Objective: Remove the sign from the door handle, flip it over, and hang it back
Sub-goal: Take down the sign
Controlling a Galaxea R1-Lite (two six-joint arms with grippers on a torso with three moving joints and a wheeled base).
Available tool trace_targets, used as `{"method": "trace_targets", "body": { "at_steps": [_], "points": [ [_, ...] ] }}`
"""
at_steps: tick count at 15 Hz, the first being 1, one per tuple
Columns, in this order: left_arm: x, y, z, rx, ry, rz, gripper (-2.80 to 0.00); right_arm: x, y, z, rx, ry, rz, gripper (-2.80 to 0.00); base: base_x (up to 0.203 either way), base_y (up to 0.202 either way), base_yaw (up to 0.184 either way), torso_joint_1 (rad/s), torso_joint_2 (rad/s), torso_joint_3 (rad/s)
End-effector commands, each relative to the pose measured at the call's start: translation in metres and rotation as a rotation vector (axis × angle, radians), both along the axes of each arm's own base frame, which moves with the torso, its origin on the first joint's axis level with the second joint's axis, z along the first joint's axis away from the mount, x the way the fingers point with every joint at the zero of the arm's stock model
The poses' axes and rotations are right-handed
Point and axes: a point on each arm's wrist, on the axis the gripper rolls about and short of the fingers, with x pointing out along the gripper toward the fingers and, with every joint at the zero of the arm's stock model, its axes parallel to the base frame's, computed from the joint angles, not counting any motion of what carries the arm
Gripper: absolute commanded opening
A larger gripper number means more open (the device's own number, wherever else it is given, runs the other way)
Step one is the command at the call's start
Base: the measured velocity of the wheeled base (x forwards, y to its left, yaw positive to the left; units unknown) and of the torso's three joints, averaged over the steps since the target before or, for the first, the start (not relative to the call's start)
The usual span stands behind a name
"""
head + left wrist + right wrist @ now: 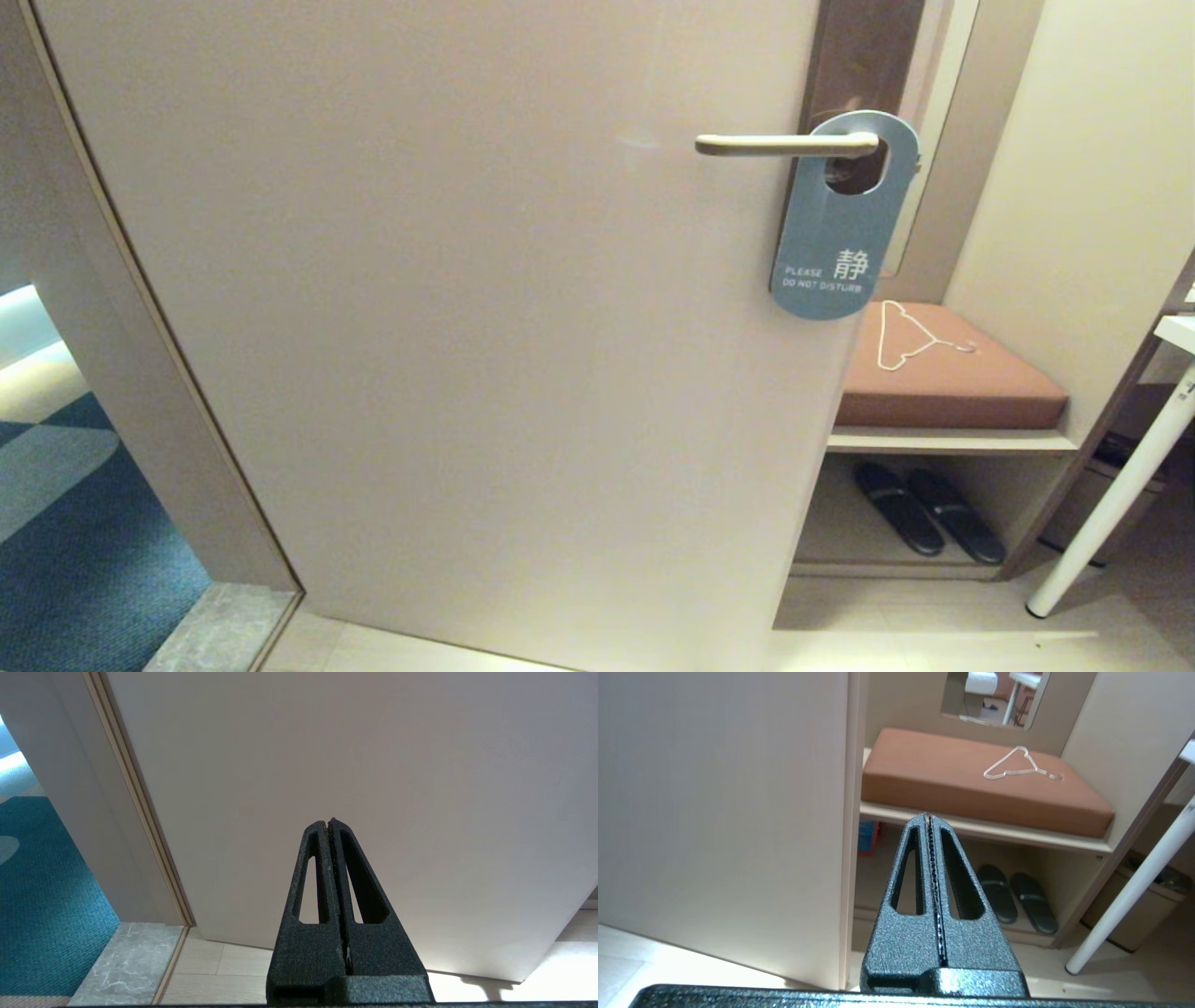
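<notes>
sign (834,238) hangs on door handle (789,144) near door's free edge, blue face out | left pincer (329,822), right pincer (927,815) pressed together, empty, low | risk: card snags lever tip, swings or drops on lift-off

Door (467,327): stands ajar, fills the head view's centre and left. Handle (784,144): on the door near its right edge, level, free end to the left. Sign (834,233): hangs on the handle by its hole, flat before the door. Carpet (75,523): left of the door, beyond the frame. Bench (948,439): behind and right of the door. Cushion (943,383): on the bench. Hanger (910,338): lies on the cushion. Slippers (929,511): side by side under the bench. Table leg (1111,499): right of the bench.
</notes>
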Motion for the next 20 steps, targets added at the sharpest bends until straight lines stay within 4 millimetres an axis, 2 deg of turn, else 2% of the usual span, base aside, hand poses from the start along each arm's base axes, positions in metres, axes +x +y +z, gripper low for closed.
{"method": "trace_targets", "body": {
  "at_steps": [1,4,6,9,12,15,20],
  "points": [
    [0.000,0.000,0.000,0.000,0.000,0.000,-2.80,-0.005,0.000,0.013,0.000,-0.010,0.000,-2.80,0.000,0.000,0.000,0.000,0.00,0.000],
    [0.000,0.000,0.000,0.000,0.000,0.000,-2.80,-0.008,0.000,0.039,0.001,0.009,-0.001,-2.80,0.000,0.000,0.000,0.000,0.00,0.000],
    [0.000,0.000,0.000,0.000,0.000,0.000,-2.80,0.000,0.000,0.069,0.001,0.037,0.003,-2.80,0.000,0.000,0.000,0.000,0.00,0.000],
    [0.000,0.000,0.000,0.000,0.000,0.000,-2.80,0.021,0.000,0.125,-0.001,0.056,0.024,-2.80,0.000,0.000,0.000,0.000,0.00,0.000],
    [0.000,0.000,0.000,0.000,0.000,0.000,-2.80,0.052,0.001,0.158,-0.007,0.123,0.040,-2.80,0.000,0.000,0.000,0.000,0.00,0.000],
    [0.000,0.000,0.000,0.000,0.000,0.000,-2.80,0.086,0.000,0.172,-0.004,0.205,0.027,-2.80,0.000,0.000,0.000,0.000,0.00,0.000],
    [0.000,0.000,0.000,0.000,0.000,0.000,-2.80,0.117,0.003,0.167,0.006,0.306,0.128,-2.80,0.000,0.000,0.000,0.000,0.00,0.000]
  ]
}}
